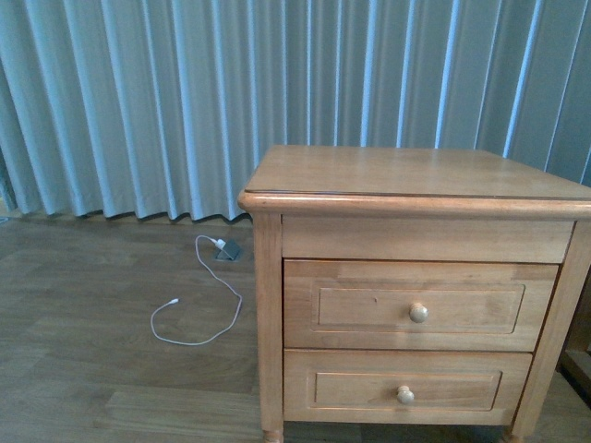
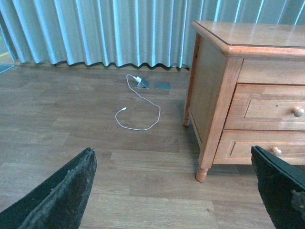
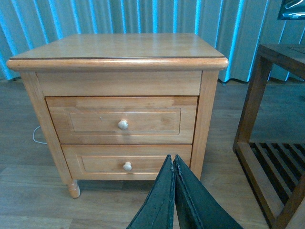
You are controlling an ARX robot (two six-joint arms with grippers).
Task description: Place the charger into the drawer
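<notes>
- A wooden nightstand (image 1: pixel 416 185) fills the right half of the front view, in front of pale blue-grey curtains (image 1: pixel 138 101).
- It has two drawers. The drawer (image 1: pixel 420 305) the task concerns is the upper, taller-fronted one, at centre right, with a round pale knob (image 1: pixel 418 313). It is fully shut.
- The lower drawer (image 1: pixel 406 388), at the bottom right, is shut too.
- The nightstand top is bare.
- On the floor (image 1: pixel 83 351) at centre left lies a thin white cable (image 1: pixel 199 305) with a small white plug (image 1: pixel 220 244). It is the charger.
- Left gripper (image 2: pixel 176 191): its dark jaws stand wide apart in the two bottom corners of the left wrist view, holding nothing.
- Right gripper (image 3: pixel 173 164): its jaws are pressed together at the bottom centre of the right wrist view, with nothing between them, just below the drawers.
- A dark slatted table (image 3: pixel 276 143) stands at the right edge of that view.
- Judged from this, nothing is done. Opening the drawer, picking up the charger, and placing it inside all remain.
</notes>
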